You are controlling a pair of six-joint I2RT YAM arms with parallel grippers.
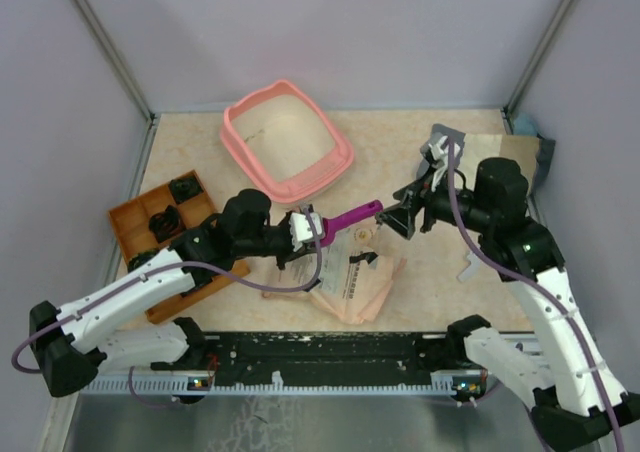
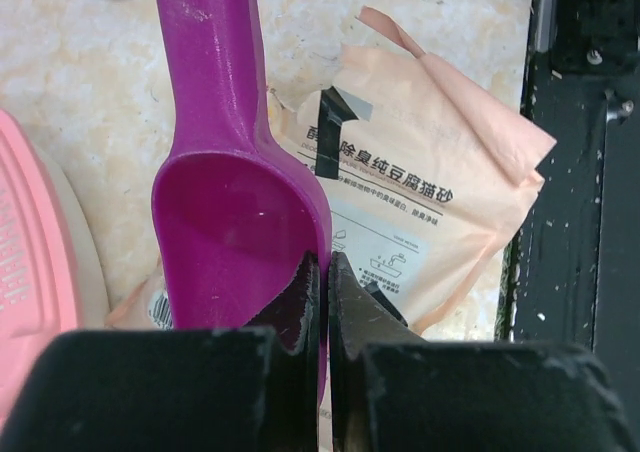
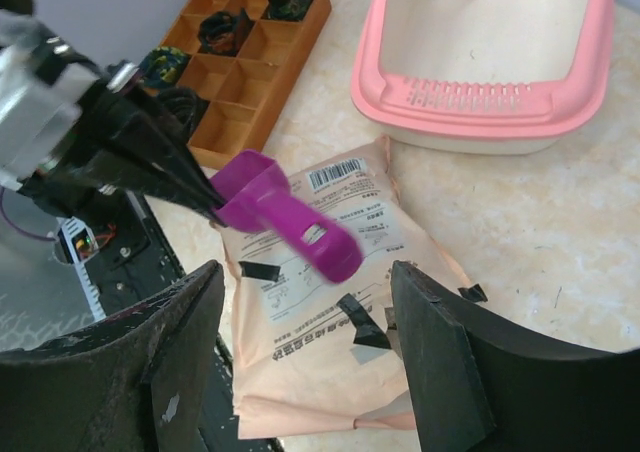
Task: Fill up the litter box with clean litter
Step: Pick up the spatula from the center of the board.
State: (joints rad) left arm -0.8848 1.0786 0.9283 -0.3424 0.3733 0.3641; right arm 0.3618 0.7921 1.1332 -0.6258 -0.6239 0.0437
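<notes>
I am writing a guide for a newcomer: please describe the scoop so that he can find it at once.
Start from the pink litter box at the back. In front of it, over the beige bag, the left claw grips a scoop by its bowl. It alone is magenta, with a long handle.

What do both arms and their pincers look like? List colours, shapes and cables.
Both the left arm and right arm have white shell links with black joints and black bases. A purple cable runs along each. The left pincer and right pincer have black, wedge-shaped fingers.
</notes>
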